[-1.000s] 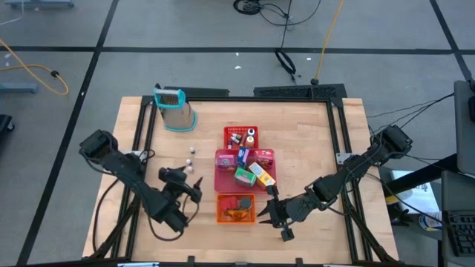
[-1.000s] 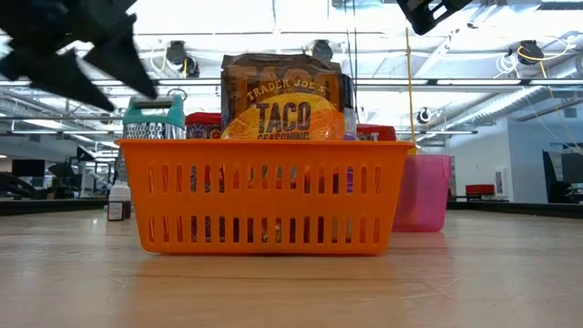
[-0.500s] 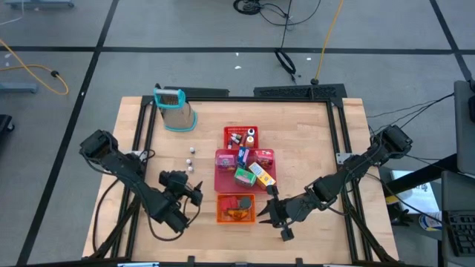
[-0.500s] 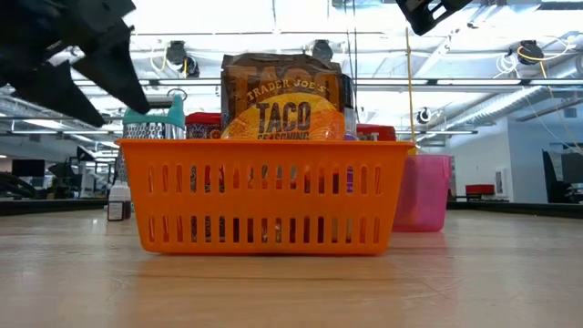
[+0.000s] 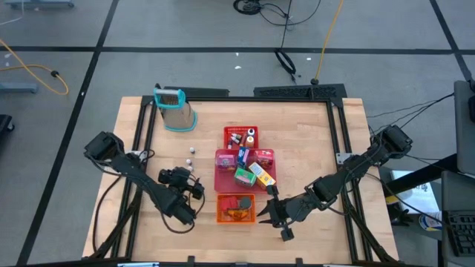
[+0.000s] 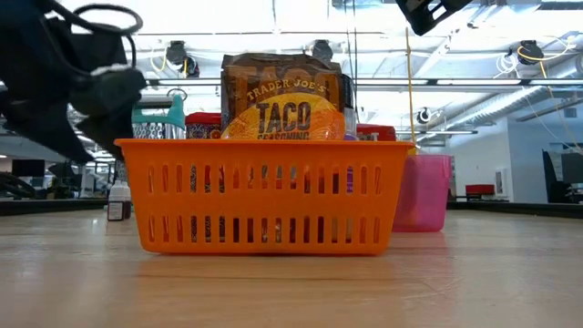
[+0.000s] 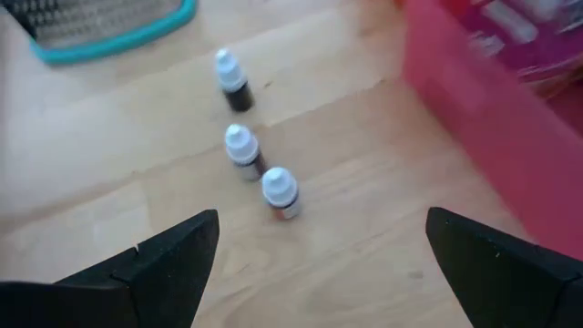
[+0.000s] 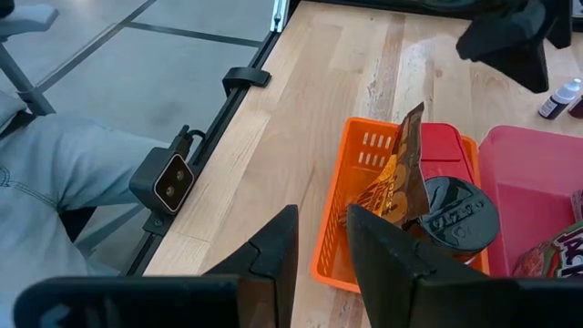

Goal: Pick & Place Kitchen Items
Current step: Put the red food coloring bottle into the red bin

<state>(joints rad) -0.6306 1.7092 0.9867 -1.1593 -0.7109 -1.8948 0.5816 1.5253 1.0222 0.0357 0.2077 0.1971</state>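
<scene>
Clearly, three small white-capped bottles (image 7: 246, 132) with dark bodies stand in a row.

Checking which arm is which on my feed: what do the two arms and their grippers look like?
Both arms are black, jointed and slender, with black cables trailing from their bases by the table's side edges. The left gripper has two broad, flat, wedge-shaped black fingers. The right gripper has the same dark wedge-shaped fingers. No markings show on either.

We see the orange basket (image 6: 264, 196) hiding most items behind it. The pink tray (image 7: 483, 128) beside the bottles is blurred and cropped.
</scene>
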